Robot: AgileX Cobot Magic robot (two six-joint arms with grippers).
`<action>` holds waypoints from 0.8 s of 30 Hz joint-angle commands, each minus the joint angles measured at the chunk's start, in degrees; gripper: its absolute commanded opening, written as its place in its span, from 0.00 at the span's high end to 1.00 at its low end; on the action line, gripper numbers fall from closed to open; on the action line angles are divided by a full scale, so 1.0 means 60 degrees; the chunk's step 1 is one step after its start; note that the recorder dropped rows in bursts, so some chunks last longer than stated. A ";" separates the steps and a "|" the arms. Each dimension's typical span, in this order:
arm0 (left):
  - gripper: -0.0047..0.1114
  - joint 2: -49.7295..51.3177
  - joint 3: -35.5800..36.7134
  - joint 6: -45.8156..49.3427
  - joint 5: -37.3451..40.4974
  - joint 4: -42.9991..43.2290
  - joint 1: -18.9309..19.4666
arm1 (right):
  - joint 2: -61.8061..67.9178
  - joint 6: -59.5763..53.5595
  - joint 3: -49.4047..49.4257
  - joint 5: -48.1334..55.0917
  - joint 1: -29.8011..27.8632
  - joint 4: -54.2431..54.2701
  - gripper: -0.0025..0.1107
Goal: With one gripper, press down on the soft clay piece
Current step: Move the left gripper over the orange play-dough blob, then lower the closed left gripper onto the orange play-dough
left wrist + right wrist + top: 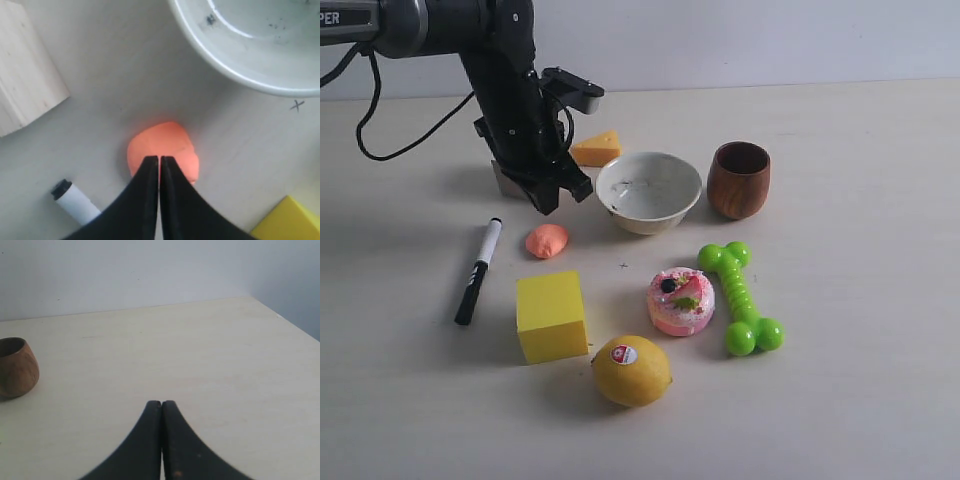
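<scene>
Hovering over soft clay piece point(547, 241), jaws together

I count ten loose items from here, one of each kind: one clay lump point(547, 241), one marker point(479, 270), one yellow cube point(551, 315), one lemon point(631, 370), one cake toy point(681, 300), one green bone point(740, 297), one white bowl point(650, 216), one wooden cup point(739, 182), one cheese wedge point(596, 149), one wood block point(25, 90). Grippers: two, the left gripper point(159, 159) and the right gripper point(161, 402). One arm point(500, 70) shows on the exterior feed.

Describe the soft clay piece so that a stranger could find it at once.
Find the round white bowl mid-table in the exterior view. Left of it, above the yellow cube, lies a small salmon-orange matte lump. Unlike the sharp-edged orange cheese wedge, it is rounded.
</scene>
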 commanded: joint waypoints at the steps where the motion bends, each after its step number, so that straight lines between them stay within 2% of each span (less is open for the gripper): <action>1: 0.93 -0.0002 -0.0072 -0.0016 -0.0102 -0.0094 -0.0035 | -0.0051 -0.0024 0.0050 -0.0057 0.0005 -0.0009 0.98; 18: 0.93 0.0139 -0.0072 -0.0063 0.0087 -0.0182 -0.0035 | -0.0051 -0.0024 0.0050 -0.0057 0.0005 -0.0009 0.98; 24: 0.93 0.0261 -0.0072 -0.0242 -0.0280 -0.0183 -0.0015 | -0.0051 -0.0024 0.0050 -0.0057 0.0005 -0.0009 0.98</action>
